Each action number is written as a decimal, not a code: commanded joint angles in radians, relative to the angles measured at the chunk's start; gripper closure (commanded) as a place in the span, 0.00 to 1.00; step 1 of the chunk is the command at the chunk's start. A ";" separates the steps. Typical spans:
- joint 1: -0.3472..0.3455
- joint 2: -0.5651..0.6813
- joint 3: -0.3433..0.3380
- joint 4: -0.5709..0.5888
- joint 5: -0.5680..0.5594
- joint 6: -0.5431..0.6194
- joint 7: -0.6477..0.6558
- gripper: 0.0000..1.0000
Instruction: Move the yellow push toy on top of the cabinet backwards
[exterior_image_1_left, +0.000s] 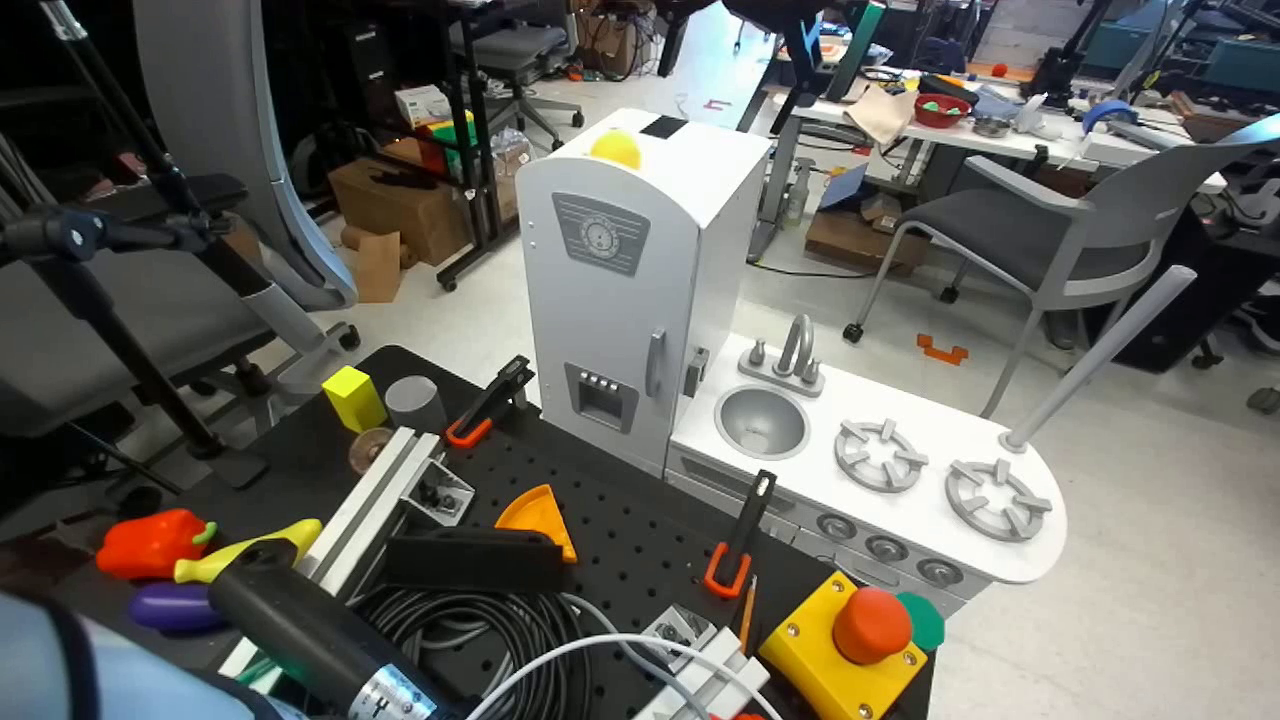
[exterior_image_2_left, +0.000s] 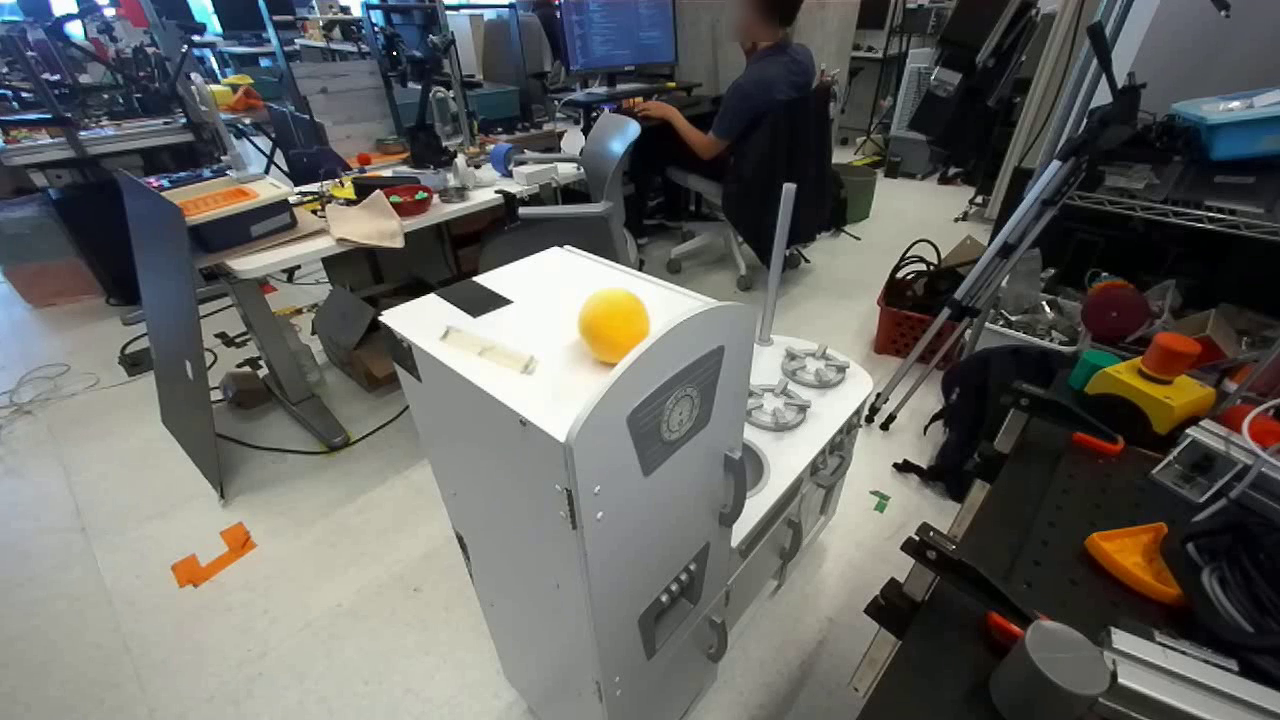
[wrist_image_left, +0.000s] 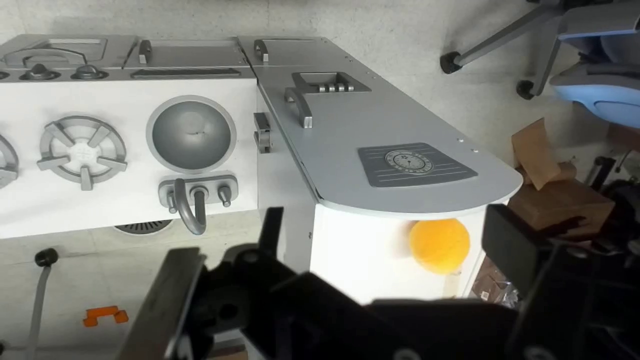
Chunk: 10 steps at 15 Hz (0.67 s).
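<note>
The yellow push toy is a round yellow-orange piece on top of the white cabinet, near its curved front edge. It shows in both exterior views (exterior_image_1_left: 616, 149) (exterior_image_2_left: 613, 325) and in the wrist view (wrist_image_left: 440, 246). The tall white cabinet shows in both exterior views (exterior_image_1_left: 610, 330) (exterior_image_2_left: 500, 480) and in the wrist view (wrist_image_left: 340, 120). My gripper (wrist_image_left: 384, 210) is open and empty, with its fingers wide apart and the toy seen between them, nearer the right finger. In an exterior view the gripper (exterior_image_1_left: 735, 80) hangs at the top edge, above and behind the cabinet, apart from the toy.
A low counter (exterior_image_1_left: 925, 415) with a sink (exterior_image_1_left: 762, 422), a tall faucet (exterior_image_1_left: 798, 345) and burners joins the cabinet. A grey pole (exterior_image_1_left: 1100, 360) rises from it. A black pegboard table (exterior_image_1_left: 620, 530) with clamps stands before it. A pale strip (exterior_image_2_left: 488, 350) lies on the cabinet top.
</note>
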<state>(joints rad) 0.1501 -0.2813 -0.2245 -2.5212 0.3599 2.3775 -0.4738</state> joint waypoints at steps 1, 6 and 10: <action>-0.024 0.015 0.049 0.013 0.008 0.010 0.004 0.00; -0.005 0.061 0.117 0.074 0.000 0.011 0.029 0.00; -0.003 0.156 0.176 0.185 -0.012 0.011 0.072 0.00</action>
<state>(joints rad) 0.1483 -0.2167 -0.0859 -2.4365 0.3587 2.3790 -0.4341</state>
